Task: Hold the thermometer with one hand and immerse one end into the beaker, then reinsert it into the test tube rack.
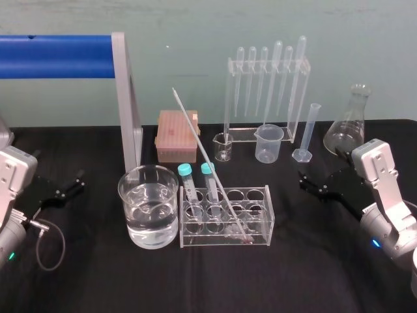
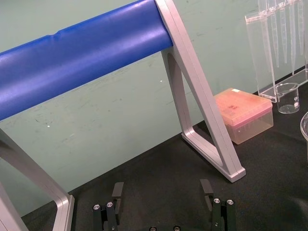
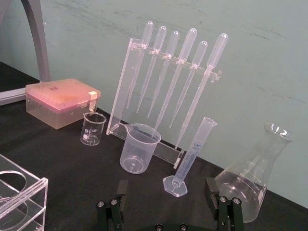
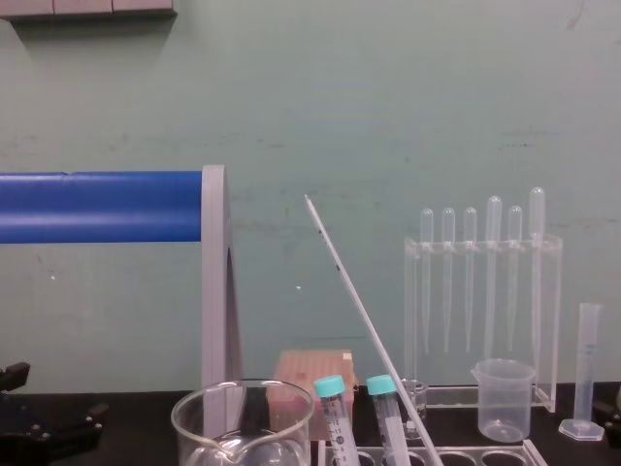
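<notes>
Right gripper [image 1: 305, 182] rests spread and empty, right of the test tube rack [image 1: 259, 229]. Left gripper [image 1: 79, 181] gapes too, holding nothing, left of the beaker [image 1: 148, 168]. The thermometer [image 1: 208, 160] slants in the rack, red bulb down, stem leaning far-left, which offers plenty of free glass to pinch. The water-filled beaker stands just beside the rack, likely to keep the carry short.

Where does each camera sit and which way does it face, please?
Head: high, looking down at the test tube rack; left gripper, right gripper at edges.
Chest: low, looking across the beaker; left gripper.
Left wrist: faces the blue bar; own open fingers.
Right wrist: faces the pipette stand; own open fingers.
Head and chest share the thermometer.
</notes>
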